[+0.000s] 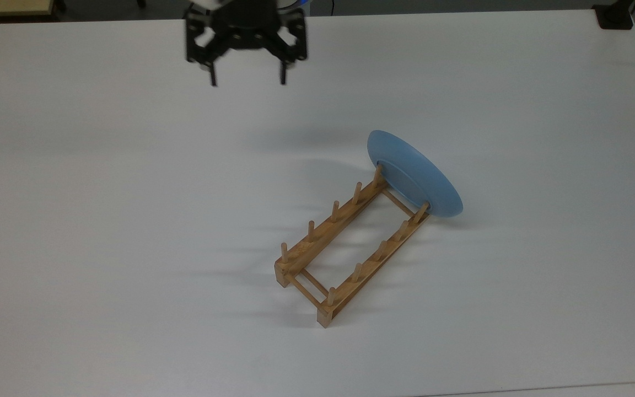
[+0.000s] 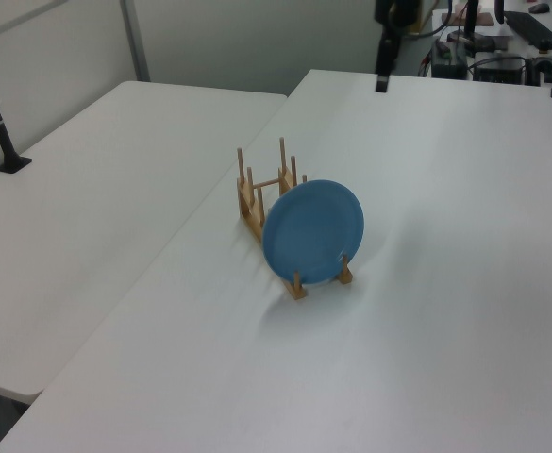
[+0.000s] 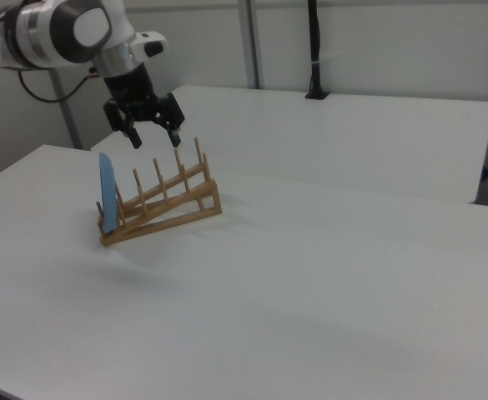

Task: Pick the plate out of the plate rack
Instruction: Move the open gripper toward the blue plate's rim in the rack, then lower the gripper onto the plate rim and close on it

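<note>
While my gripper [image 1: 246, 82] hangs high over the far part of the table [image 1: 102, 193], toward the top view's left, its two fingers are spread wide and hold nothing, so the whole reach is ahead of me. Moving rightward in the top view, the plate rack [image 1: 345, 248] lies on a diagonal, its long axis running from the lower left up toward the upper right. At that upper-right end the plate [image 1: 414, 173] stands on edge, held in the slot just inside the last pair of pegs, its face turned along the rack's length and its width lying across the rails. I judge the main risk is my angle: my fingers do not seem lined up with the thin rim, so unless I turn the wrist they could strike the face and tip the plate off the rack's end. Coming down too low, I could knock a peg and drag the light rack. A pinch on the smooth rim may also slip as I lift.
</note>
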`<state>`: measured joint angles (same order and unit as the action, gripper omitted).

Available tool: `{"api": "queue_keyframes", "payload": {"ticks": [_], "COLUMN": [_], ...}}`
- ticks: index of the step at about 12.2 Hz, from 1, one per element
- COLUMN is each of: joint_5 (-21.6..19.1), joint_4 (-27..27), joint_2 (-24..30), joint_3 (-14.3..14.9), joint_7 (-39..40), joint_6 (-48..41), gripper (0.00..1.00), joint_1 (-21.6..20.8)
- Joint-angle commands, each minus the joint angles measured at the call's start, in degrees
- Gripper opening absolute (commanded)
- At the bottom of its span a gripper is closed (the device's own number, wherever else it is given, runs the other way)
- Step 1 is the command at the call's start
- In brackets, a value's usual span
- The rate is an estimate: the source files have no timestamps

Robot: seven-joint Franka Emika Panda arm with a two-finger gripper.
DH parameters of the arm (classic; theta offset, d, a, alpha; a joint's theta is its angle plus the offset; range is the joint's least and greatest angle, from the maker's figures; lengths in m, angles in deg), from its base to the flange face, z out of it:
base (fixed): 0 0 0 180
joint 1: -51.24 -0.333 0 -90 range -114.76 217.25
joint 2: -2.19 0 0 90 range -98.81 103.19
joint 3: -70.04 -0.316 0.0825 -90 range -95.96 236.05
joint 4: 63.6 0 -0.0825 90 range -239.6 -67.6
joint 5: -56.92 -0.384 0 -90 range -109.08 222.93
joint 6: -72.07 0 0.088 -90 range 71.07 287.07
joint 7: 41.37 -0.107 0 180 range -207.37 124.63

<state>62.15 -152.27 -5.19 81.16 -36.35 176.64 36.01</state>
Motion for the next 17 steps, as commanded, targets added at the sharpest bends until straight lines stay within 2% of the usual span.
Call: {"api": "queue_keyframes", "payload": {"ticks": [1, 4, 5, 7, 9, 12, 13, 14, 15, 17], "joint_5": [4.1, 8.3, 9.3, 15.0, 19.7, 22.2, 22.2, 22.3, 22.8, 23.8], "joint_4": [0.8, 0.8, 0.8, 1.8, 1.8, 1.8, 1.9, 1.9, 1.8, 1.8], "joint_2": [-1.7, -5.2, -6.3, -10.4, -12.8, -14.0, -13.9, -13.9, -13.9, -13.9], "joint_3": [0.1, 0.4, 0.4, 0.1, 0.1, -0.1, -0.6, -1.1, -1.6, -1.8], "joint_7": [2.0, 0.4, -1.0, -6.7, -10.2, -12.8, -12.8, -12.8, -12.8, -12.8], "joint_6": [5.9, 6.6, 6.7, 8.7, 11.6, 12.3, 12.2, 12.2, 12.2, 12.2], "gripper": [0.87, 0.79, 0.78, 0.73, 0.62, 0.61, 0.56, 0.49, 0.37, 0.06], "joint_1": [-7.6, -16.7, -17.8, -19.9, -20.6, -21.9, -22.3, -22.3, -22.2, -22.1]}}
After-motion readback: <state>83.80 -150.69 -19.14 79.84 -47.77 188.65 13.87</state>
